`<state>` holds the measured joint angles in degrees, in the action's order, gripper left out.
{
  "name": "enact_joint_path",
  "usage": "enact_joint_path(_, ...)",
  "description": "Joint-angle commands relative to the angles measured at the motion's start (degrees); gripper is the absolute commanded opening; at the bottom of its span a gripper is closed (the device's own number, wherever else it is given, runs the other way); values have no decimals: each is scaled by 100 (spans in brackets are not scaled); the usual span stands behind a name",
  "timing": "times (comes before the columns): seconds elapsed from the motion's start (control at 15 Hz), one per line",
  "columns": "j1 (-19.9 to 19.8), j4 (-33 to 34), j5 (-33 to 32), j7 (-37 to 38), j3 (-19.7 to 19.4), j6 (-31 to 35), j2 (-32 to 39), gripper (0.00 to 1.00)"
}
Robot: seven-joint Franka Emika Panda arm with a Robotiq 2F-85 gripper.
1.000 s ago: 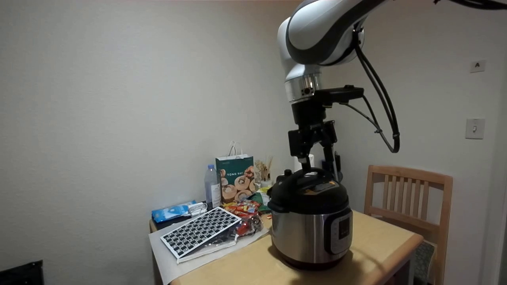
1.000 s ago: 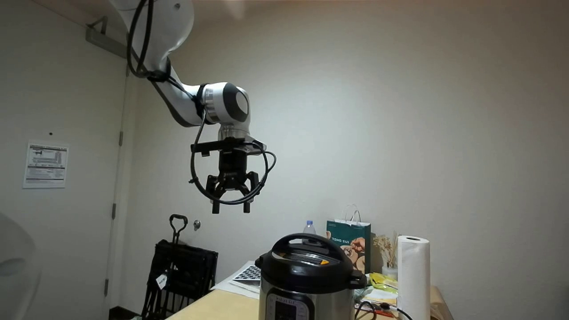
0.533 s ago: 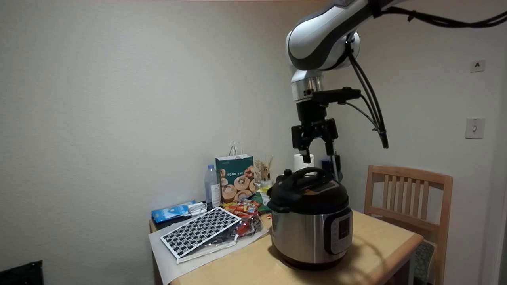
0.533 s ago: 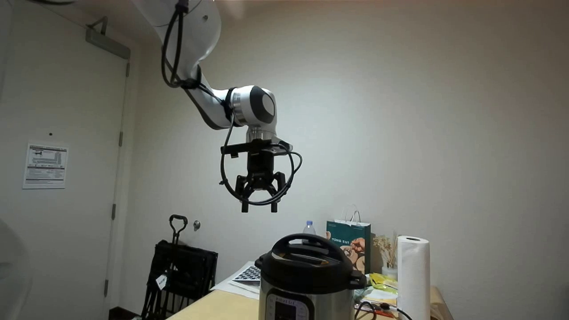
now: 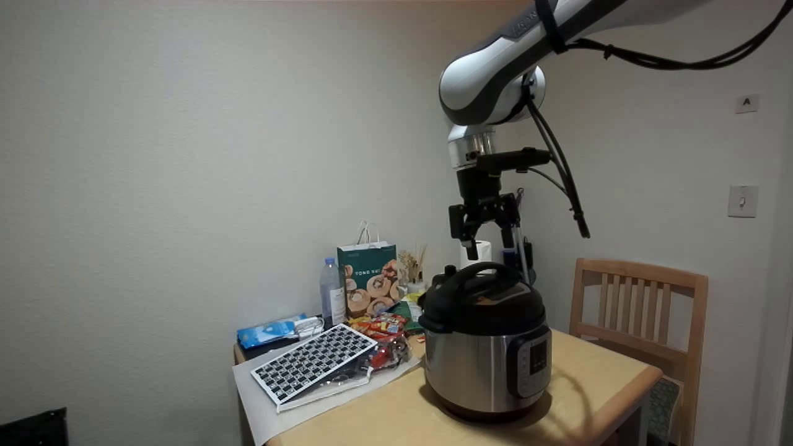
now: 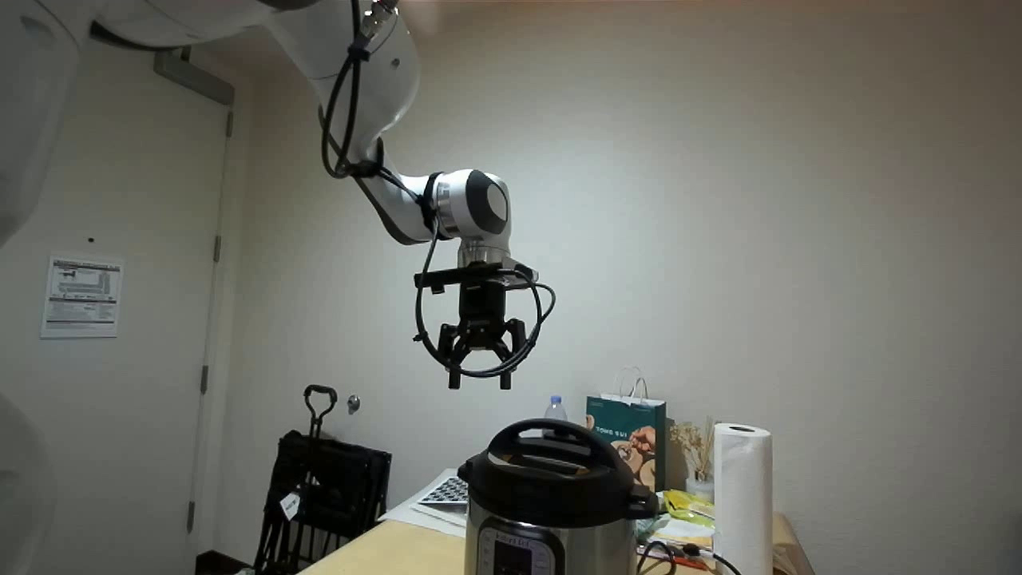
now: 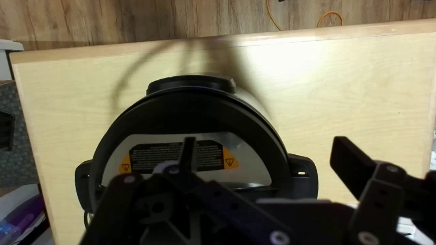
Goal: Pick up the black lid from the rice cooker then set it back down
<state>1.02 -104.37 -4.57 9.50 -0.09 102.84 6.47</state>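
Observation:
The black lid sits on the rice cooker, a steel pot with a dark front panel. In an exterior view, the lid shows its raised arched handle, with the cooker body below, cut by the frame edge. My gripper is open and empty. In an exterior view the gripper is above and left of the handle, apart from it. In the wrist view, one finger of the gripper overlaps the lid and the other is beyond its right side. The gripper hides the handle there.
The wooden table bears a checkered panel, snack bags, a bottle, a green paper bag and a paper towel roll. A wooden chair stands beyond the table edge.
My gripper has moved rightward in an exterior view, towards the cooker, and has lowered slightly in the last half second. It stays open. The lid and cooker have not moved.

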Motion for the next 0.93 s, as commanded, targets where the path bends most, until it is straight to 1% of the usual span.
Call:
enact_joint_path(0.0, -44, 212, 293, 602, -57, -170, 152, 100)
enact_joint_path(0.07, -69, 273, 453, 714, -78, -225, 206, 100)
enact_joint_path(0.4, -95, 515, 741, 1902, -287, -203, 459, 100)
enact_joint_path(0.67, -110, 442, 988, 2801, -451, -104, 471, 100)
enact_joint_path(0.73, -108, 356, 1037, 2935, -464, 15, 411, 100)
enact_joint_path(0.8, -74, 423, 826, 2609, -431, -86, 462, 100)
enact_joint_path(0.87, -79, 424, 833, 2641, -438, -84, 461, 100)
